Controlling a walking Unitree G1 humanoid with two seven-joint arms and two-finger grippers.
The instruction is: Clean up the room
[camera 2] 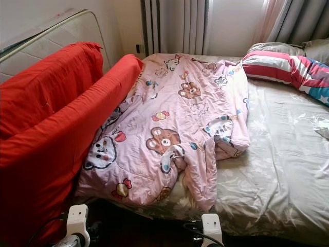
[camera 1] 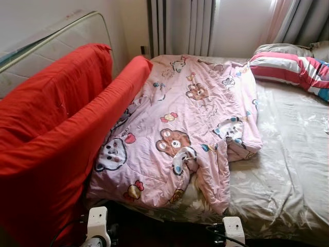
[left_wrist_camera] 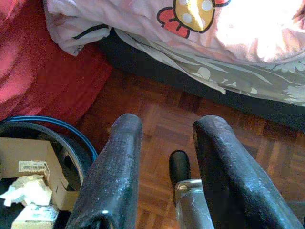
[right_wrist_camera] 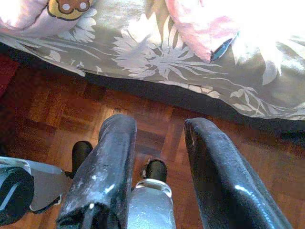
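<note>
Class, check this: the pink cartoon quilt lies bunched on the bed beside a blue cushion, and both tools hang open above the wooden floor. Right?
Not quite: the cushion beside the pink cartoon quilt is red, not blue, as the left eye view shows. The rest holds: the left tool and right tool hang open above the wooden floor.

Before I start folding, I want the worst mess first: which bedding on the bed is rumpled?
The pink cartoon-bear quilt, bunched and folded over itself beside the red cover. The grey floral sheet lies spread flat; the striped pillow sits at the head.
</note>
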